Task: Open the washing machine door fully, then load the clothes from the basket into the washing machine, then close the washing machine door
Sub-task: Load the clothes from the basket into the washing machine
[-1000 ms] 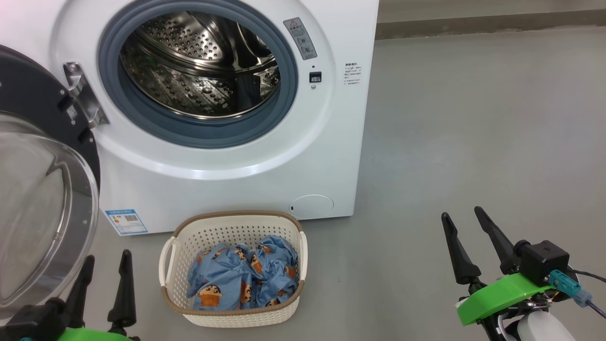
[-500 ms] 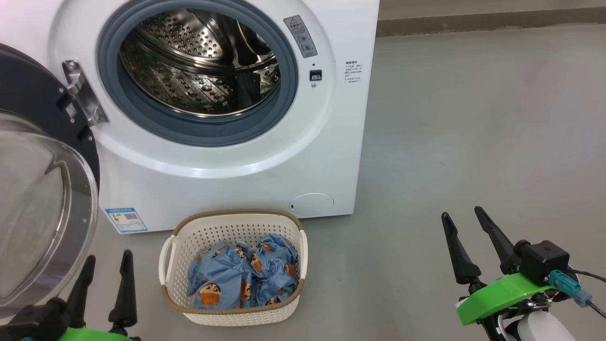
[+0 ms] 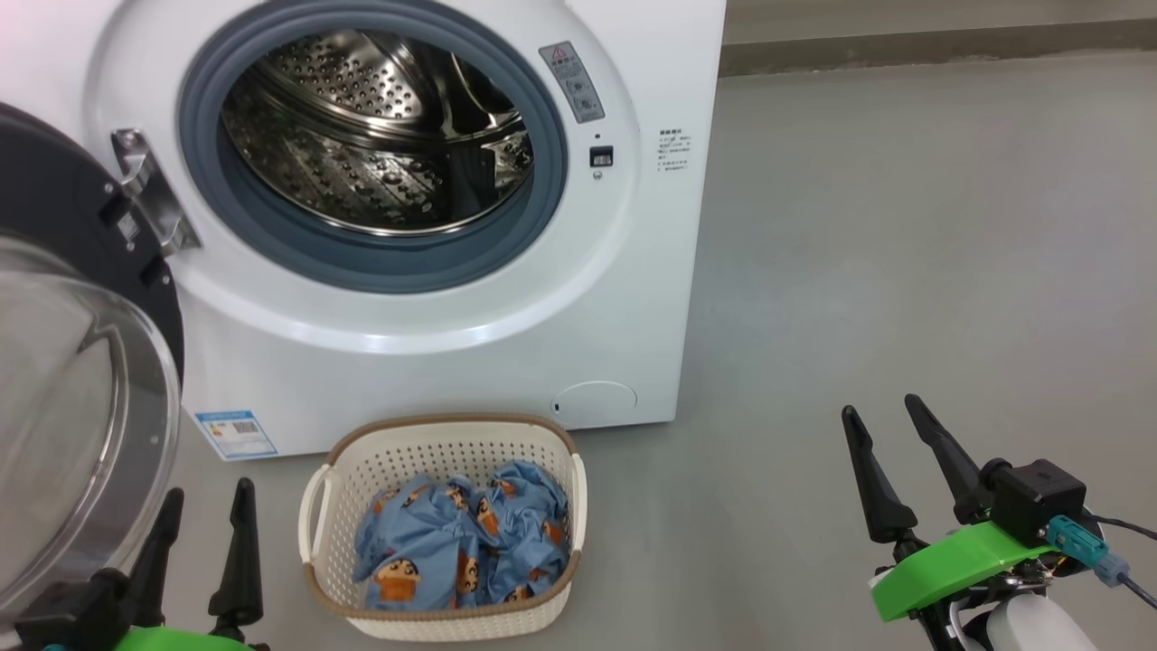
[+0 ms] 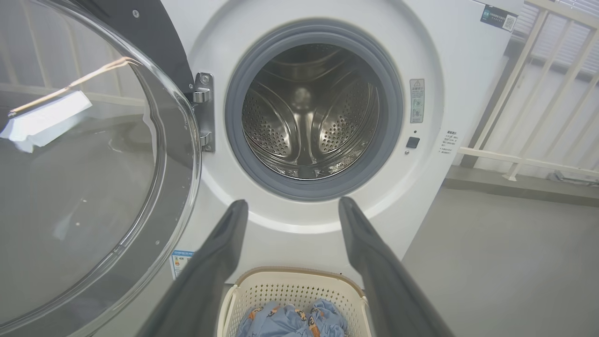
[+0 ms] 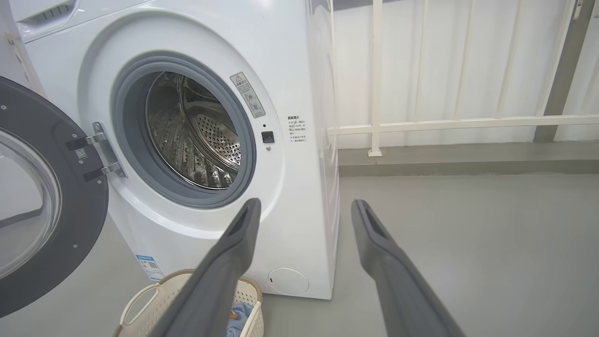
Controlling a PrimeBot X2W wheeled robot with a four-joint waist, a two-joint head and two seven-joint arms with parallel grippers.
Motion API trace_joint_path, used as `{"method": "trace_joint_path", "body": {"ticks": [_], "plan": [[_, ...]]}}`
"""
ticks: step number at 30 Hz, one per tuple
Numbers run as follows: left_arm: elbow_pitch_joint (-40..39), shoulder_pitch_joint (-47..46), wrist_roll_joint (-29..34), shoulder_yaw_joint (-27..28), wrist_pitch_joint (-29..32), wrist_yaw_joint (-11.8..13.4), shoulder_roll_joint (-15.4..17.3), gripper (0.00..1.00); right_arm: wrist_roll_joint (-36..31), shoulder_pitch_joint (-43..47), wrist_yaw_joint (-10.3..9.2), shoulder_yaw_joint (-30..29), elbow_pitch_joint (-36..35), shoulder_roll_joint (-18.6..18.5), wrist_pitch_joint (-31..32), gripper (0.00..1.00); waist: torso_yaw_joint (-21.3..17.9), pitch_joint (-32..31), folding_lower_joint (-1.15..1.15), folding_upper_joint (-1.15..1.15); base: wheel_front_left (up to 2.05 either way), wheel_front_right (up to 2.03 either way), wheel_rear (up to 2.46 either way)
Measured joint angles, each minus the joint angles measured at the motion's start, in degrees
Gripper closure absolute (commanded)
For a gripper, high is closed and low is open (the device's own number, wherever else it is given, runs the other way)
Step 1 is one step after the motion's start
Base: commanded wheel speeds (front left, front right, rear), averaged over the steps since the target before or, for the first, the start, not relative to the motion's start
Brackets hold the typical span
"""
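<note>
Door first, at the left edge of the head view: the washing machine door (image 3: 81,380) hangs swung out on its hinge, glass bowl facing the camera, so the mouth of the washing machine (image 3: 434,353) stands clear. That step looks done. Below it, in the lower left corner, the left gripper (image 3: 207,493) points up the frame with its jaws spread wide and nothing between them. It sits just beside the door's lower rim and near the basket, a sensible place from which to reach for the laundry. In the upper middle, the steel drum (image 3: 380,136) is bare inside its grey gasket (image 3: 362,267), so loading has not begun. Under the opening, the basket (image 3: 443,425) rests on the floor (image 3: 904,226) just in front of the machine, which keeps the lift from basket to drum short. The clothes (image 3: 452,542) lie crumpled inside it, below the rim. At the lower right, well apart from the basket, the right gripper (image 3: 879,407) hovers over bare floor, jaws likewise wide and empty. Picking up the fabric comes next, I judge.
</note>
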Motion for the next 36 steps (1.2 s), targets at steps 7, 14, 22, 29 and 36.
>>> {"method": "trace_joint_path", "body": {"ticks": [7,14,22,29,36], "plan": [[0.01,-0.01,-0.01,-0.01,0.00,0.01,0.01,0.00,0.00,0.00,0.00,0.04,0.00,0.00,0.00,0.00,0.14,0.07,0.00,0.00,1.23,-1.23,0.00],[0.12,-0.01,-0.01,-0.19,0.00,0.08,0.01,0.00,0.00,0.01,0.00,0.09,0.01,0.00,0.00,0.00,0.35,-0.03,0.00,0.00,1.17,-1.17,0.00],[0.21,-0.01,-0.04,-0.38,0.00,0.09,0.05,0.00,0.00,0.01,0.00,0.27,0.12,-0.01,0.00,0.00,0.55,-0.01,0.00,0.00,1.14,-1.14,0.00],[0.24,-0.02,-0.18,-0.51,0.00,0.11,0.19,0.00,0.01,0.01,0.00,0.44,0.25,-0.01,0.00,0.00,0.61,0.16,0.00,0.00,0.92,-0.92,0.00],[0.24,-0.02,-0.19,-0.76,0.00,0.12,0.24,0.00,0.01,0.01,0.00,0.47,0.32,-0.01,0.00,0.00,0.72,0.49,0.00,0.00,0.16,-0.16,0.00]]}}
